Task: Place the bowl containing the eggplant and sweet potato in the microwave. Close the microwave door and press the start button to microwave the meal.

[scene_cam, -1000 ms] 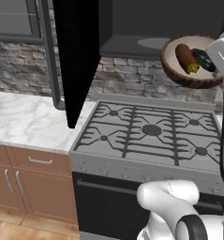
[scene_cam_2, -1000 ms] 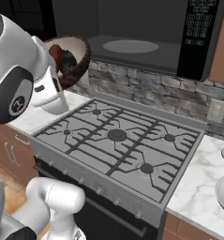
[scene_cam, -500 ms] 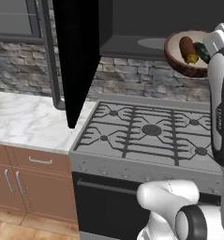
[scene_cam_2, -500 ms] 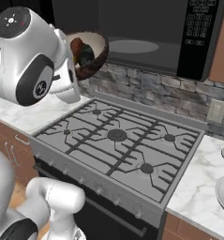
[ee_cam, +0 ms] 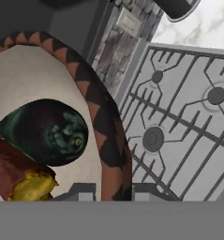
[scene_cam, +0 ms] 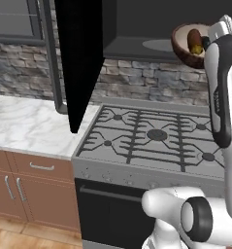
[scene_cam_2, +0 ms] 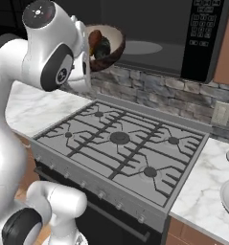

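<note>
Dark-brown, the round wooden-looking bowl (scene_cam: 189,44) with its thick rim is seen in the left base view raised at the upper right, level with the open mouth of the large black over-range microwave (scene_cam: 151,29). The bowl is tilted, and its inside faces the camera. A reddish-brown sweet potato (scene_cam: 194,38) with a yellow end lies inside it. The white arm link stands just right of the bowl and covers the tool. The tall flat black microwave door (scene_cam: 78,58) hangs swung open at the left, above the edge of the white marble table (scene_cam: 30,126). The grey gas stove (scene_cam: 156,141) with black grates lies below the bowl.

In the right base view, the bowl (scene_cam_2: 106,45) is held up in front of the left part of the microwave cavity (scene_cam_2: 149,33), beside the white arm. The dark greenish-black eggplant (scene_cam_2: 102,47) and the sweet potato (scene_cam_2: 95,39) rest inside it, touching each other. The keypad panel (scene_cam_2: 204,28) sits at the right side of the microwave.

In the hand view, the tool (ee_cam: 114,193) is closed narrowly on the bowl rim (ee_cam: 108,136), with one grey fingertip on each side of the rim wall. The eggplant (ee_cam: 45,131) lies against the sweet potato (ee_cam: 19,176) on the pale bowl interior. The stove grates (ee_cam: 179,126) appear beyond the rim.
</note>
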